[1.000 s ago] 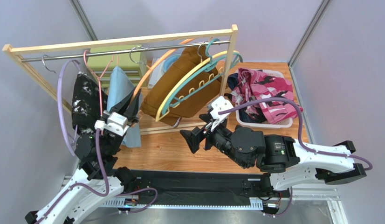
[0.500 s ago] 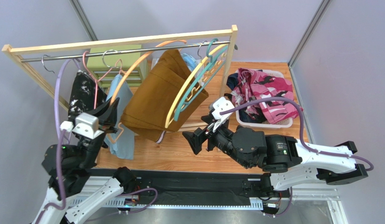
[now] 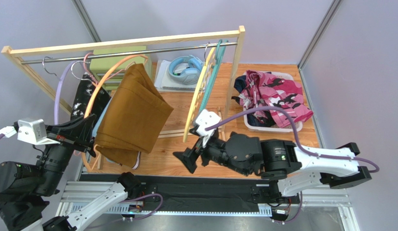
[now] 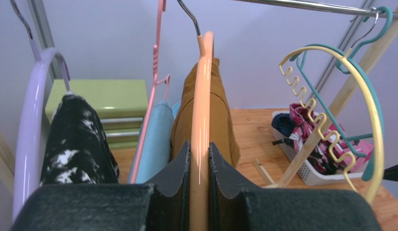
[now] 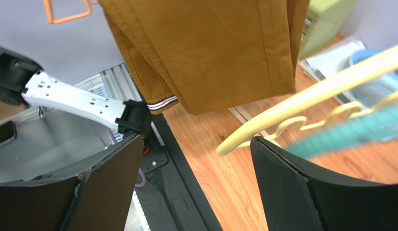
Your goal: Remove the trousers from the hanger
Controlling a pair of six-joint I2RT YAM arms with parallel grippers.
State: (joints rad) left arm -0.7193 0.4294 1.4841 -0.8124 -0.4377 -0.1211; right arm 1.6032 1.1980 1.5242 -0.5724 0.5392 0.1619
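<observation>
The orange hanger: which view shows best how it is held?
The left wrist view: close up, the left gripper is shut on the orange hanger. The top view shows its loop carrying the brown trousers; the right wrist view, only a corner.

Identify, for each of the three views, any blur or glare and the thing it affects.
Right wrist: the teal hanger is smeared with blur, while the mustard-brown trousers are sharp. Left wrist: a bright glare stripe runs along the orange hanger held in the left gripper. Top external: evenly lit and sharp, no strong glare.
</observation>
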